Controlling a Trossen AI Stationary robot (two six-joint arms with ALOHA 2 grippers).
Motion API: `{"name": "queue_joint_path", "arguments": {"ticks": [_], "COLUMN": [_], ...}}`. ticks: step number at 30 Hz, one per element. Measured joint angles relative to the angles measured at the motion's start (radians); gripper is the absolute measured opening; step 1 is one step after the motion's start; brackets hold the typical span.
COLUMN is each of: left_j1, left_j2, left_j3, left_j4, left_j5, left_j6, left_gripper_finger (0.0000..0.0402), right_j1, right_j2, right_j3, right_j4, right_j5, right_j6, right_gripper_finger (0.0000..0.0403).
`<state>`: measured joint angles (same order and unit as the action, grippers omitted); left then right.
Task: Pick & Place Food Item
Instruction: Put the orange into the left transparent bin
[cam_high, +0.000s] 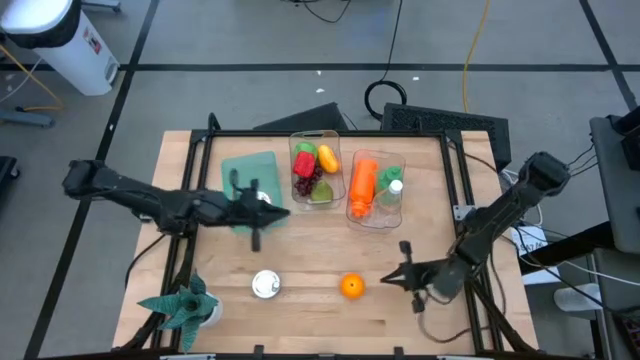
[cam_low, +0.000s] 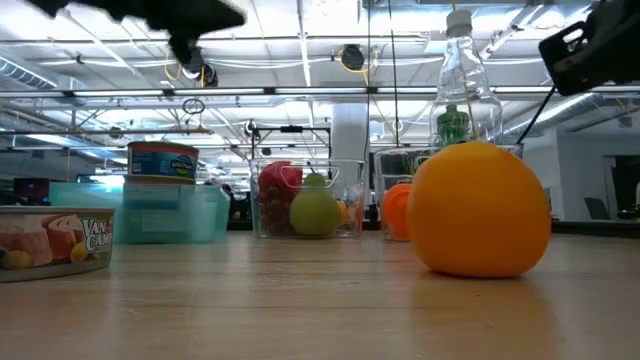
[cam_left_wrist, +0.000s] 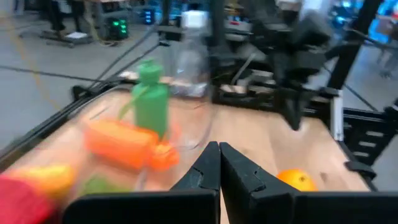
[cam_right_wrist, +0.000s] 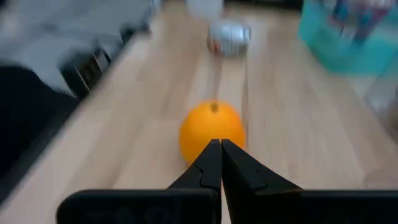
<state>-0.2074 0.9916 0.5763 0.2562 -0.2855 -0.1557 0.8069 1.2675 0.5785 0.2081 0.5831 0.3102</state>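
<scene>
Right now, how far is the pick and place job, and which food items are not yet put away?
Not done yet: the two clear bins hold a carrot, a bottle and fruit, and a can sits in the teal tray. In hand: nothing; the right tool is shut beside the orange, and the left tool, also shut, is over the tray. Left: the orange and the tuna can lie on the table.

Bright orange fruit (cam_high: 351, 287), teal bin (cam_high: 252, 183)
</scene>
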Motion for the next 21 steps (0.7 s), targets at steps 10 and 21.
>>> {"name": "queue_joint_path", "arguments": {"ticks": [10,21], "left_j1": [-0.063,-0.083], "left_j2": [0.46,0.896], "left_j3": [0.447,0.899], "left_j4": [-0.165,-0.513], "left_j5": [0.06,0.21], "left_j6": [0.121,0.182], "left_gripper_finger": [0.0016,0.0145], "right_j1": [-0.06,-0.146], "right_j2": [-0.455,-0.688], "right_j3": [-0.272,-0.375], "right_j4": [0.475,0.394], "right_j5": [-0.17,-0.325], "right_j6": [-0.265,-0.224], "right_gripper_finger": [0.0,0.0]}}
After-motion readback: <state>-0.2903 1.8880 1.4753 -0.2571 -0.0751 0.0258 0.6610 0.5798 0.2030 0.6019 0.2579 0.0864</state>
